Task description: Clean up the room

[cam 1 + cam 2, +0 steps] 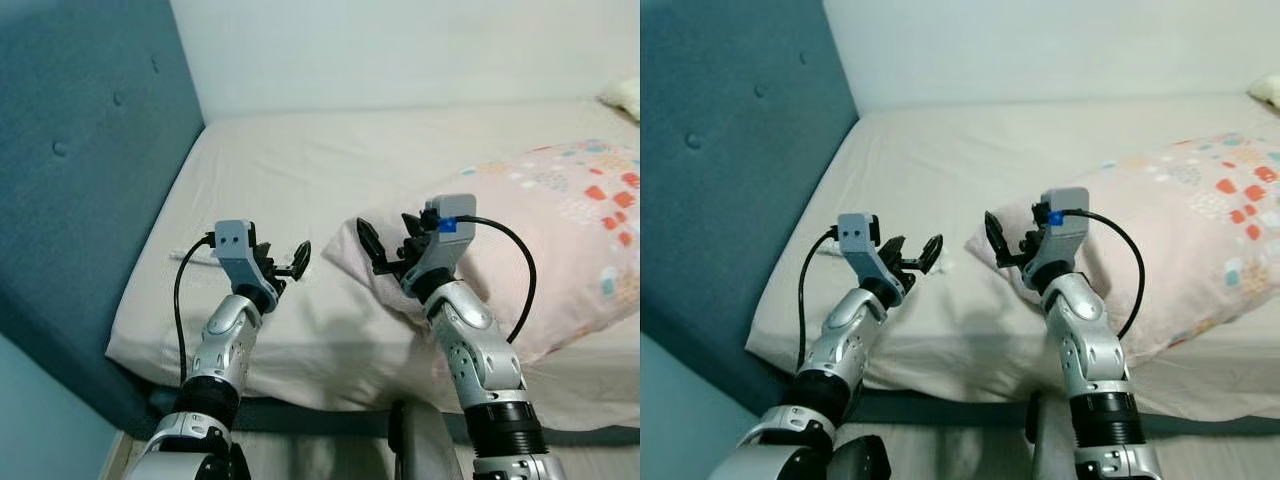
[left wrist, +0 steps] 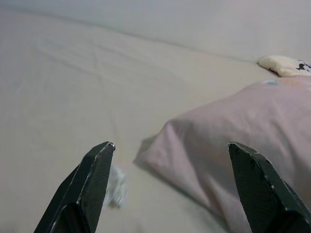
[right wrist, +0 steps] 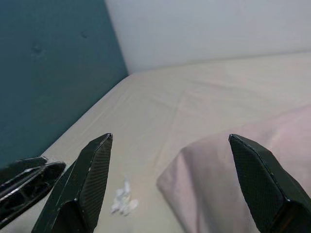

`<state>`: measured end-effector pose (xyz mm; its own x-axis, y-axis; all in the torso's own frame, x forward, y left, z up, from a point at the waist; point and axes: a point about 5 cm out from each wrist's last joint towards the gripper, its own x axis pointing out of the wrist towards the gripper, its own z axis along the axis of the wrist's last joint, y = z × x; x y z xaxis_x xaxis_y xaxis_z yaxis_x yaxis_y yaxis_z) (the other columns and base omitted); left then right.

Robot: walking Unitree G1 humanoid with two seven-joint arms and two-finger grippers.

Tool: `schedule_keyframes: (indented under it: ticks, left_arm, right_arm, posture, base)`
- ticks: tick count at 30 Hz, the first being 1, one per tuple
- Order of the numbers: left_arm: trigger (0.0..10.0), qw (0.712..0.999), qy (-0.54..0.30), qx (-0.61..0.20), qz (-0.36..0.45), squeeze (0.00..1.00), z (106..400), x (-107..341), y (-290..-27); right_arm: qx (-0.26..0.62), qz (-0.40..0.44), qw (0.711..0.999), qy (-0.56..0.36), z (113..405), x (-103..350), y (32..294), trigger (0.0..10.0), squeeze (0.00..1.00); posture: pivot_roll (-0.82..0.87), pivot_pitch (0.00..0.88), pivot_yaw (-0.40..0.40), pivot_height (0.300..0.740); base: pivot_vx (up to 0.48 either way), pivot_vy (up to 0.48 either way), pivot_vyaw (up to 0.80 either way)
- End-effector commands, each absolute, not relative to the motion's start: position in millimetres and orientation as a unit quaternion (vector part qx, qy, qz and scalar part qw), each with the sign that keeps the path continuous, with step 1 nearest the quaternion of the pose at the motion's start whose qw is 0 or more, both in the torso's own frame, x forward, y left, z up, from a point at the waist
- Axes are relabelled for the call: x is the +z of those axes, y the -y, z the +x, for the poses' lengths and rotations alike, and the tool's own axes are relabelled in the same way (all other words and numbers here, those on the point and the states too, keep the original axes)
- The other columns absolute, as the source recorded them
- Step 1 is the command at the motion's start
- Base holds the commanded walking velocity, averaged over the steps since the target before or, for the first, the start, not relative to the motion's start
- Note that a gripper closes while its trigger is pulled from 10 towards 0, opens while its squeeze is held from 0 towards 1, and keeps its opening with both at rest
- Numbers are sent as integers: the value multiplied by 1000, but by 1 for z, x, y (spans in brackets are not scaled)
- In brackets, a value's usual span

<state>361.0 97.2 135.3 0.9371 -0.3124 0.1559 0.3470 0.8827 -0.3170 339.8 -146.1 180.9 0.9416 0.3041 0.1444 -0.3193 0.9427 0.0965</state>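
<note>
Tissue (image 3: 124, 203), a small crumpled white scrap, lay on the bed sheet (image 1: 330, 170) just beside the near corner of the pillow (image 1: 560, 230); from the head camera the left hand (image 1: 283, 262) mostly hid it, and what it was made of was hard to make out. The pillow was soft, pale pink with scattered coloured patches, its far end cut off at the frame edge. The sheet was smooth beige, faintly creased. A padded teal headboard (image 1: 80, 180) with button tufts rose at the left. The left hand hovered wide and empty over the scrap. The right hand (image 1: 385, 243) hung wide and empty above the pillow corner.
</note>
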Motion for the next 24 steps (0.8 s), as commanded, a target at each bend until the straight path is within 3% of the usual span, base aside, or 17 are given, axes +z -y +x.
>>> schedule_keyframes:
  ticks: [1,24]
  left_arm:
    - [10000,971,53,-163,-164,0,363,137,-101]
    - [10000,973,44,-162,-159,0,362,133,-95]
  right_arm:
    - [168,53,982,69,342,184,141,10000,0]
    - [176,48,981,58,340,172,141,10000,0]
  posture:
    - [-139,9,96,585]
    - [-149,1,94,700]
  base:
    - [0,0,0]
    - [0,0,0]
